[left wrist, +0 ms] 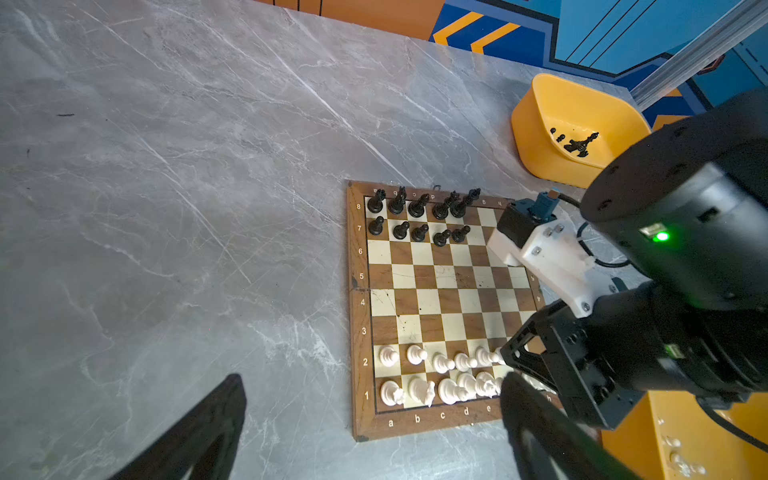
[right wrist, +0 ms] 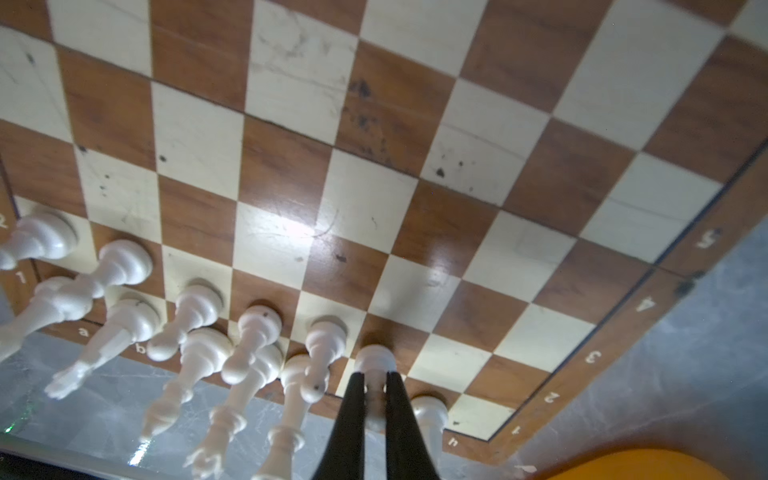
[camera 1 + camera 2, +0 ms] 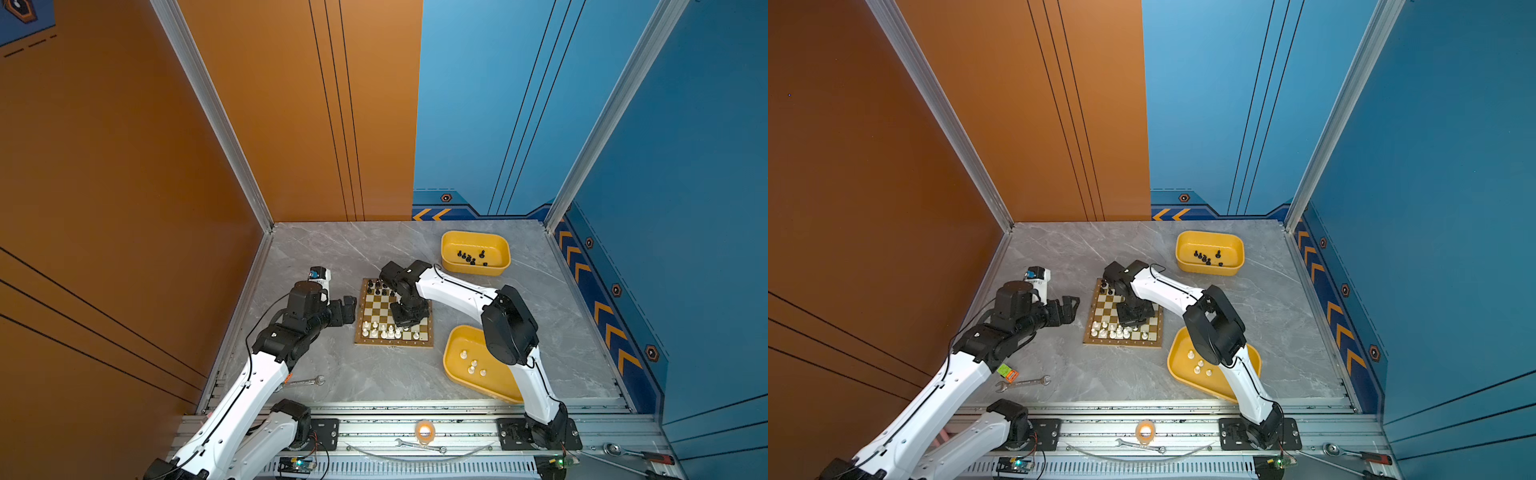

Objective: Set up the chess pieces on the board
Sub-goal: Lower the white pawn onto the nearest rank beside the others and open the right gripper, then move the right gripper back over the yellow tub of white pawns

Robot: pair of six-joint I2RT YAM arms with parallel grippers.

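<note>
seating the white pawn [image 2: 374,358] flat before letting go should matter: right jaws clench it near the board's [image 3: 390,342] five o'clock in a top view, white pieces [image 2: 199,316] crowding beside. left jaws gape, off at nine o'clock.

the board [image 1: 449,299] border reads 1–8 and, seemingly, a–h.

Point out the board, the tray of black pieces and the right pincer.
board [image 1: 446,299]: left wrist view, bare middle square
tray [image 3: 473,269]: a top view, near wall
right pincer [image 2: 375,376]: right wrist view, between fingertips
</note>
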